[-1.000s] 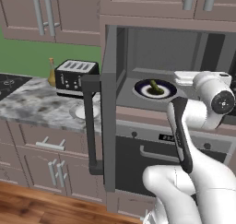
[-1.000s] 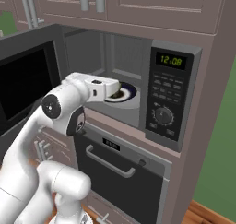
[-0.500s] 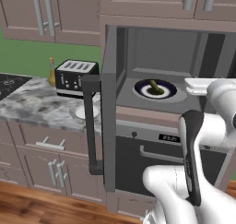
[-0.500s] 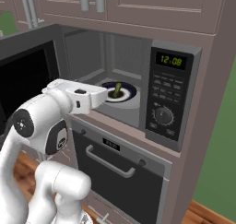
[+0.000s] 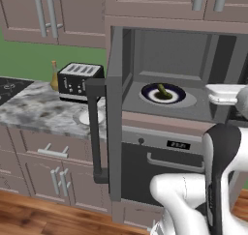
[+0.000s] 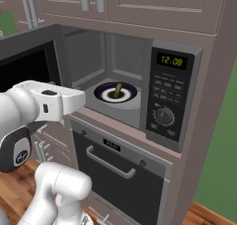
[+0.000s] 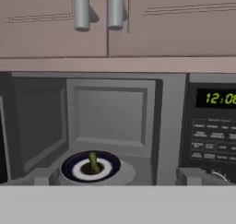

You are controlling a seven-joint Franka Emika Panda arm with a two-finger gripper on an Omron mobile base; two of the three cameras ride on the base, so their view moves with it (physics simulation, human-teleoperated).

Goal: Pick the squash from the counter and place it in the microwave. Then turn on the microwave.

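A: Where was the squash?

B: Inside the microwave, on a dark-rimmed plate at the middle of the cavity floor. In the hand view it stood low and left of centre, upright on the plate.

A: And the door?

B: Swung wide open, edge-on at the centre of the left base view, its bar handle toward the counter.

A: The gripper?

B: Spread wide, holding nothing. Its two tips sat far apart along the bottom of the hand view, outside the cavity, apart from the plate.

A: Anything else?

B: A toaster on the counter at the left, an amber bottle just behind it. The green display was lit at upper right in the right base view.
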